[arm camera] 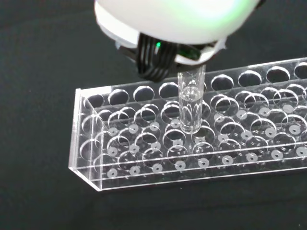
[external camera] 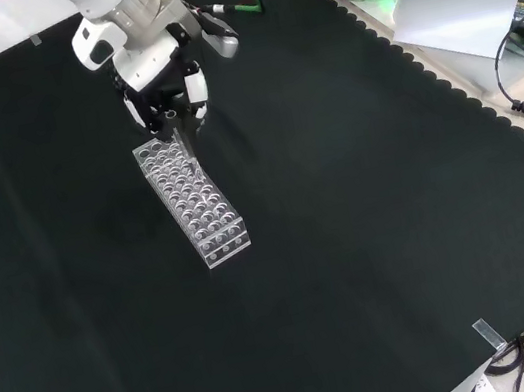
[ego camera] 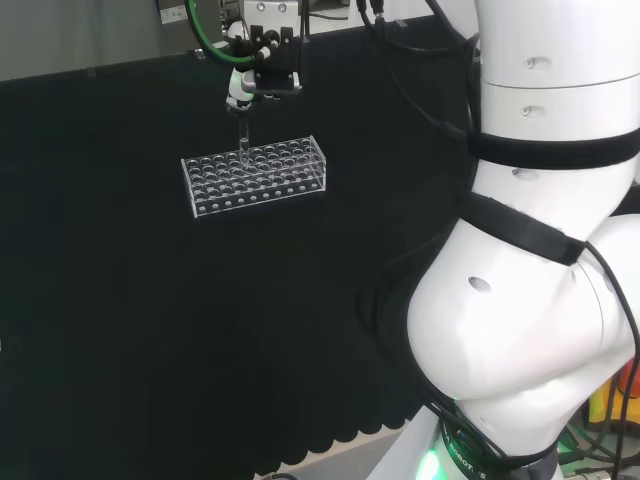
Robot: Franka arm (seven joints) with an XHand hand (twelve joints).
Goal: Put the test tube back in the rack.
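Clear test tube (arm camera: 190, 103), pinched by the hand (external camera: 161, 82), should descend upright into 1 rack (arm camera: 192, 139) hole.

Clear test tube (arm camera: 190, 103) and rack (arm camera: 192, 143) — black cloth (external camera: 364, 198) — black-and-white robot hand (external camera: 161, 82).
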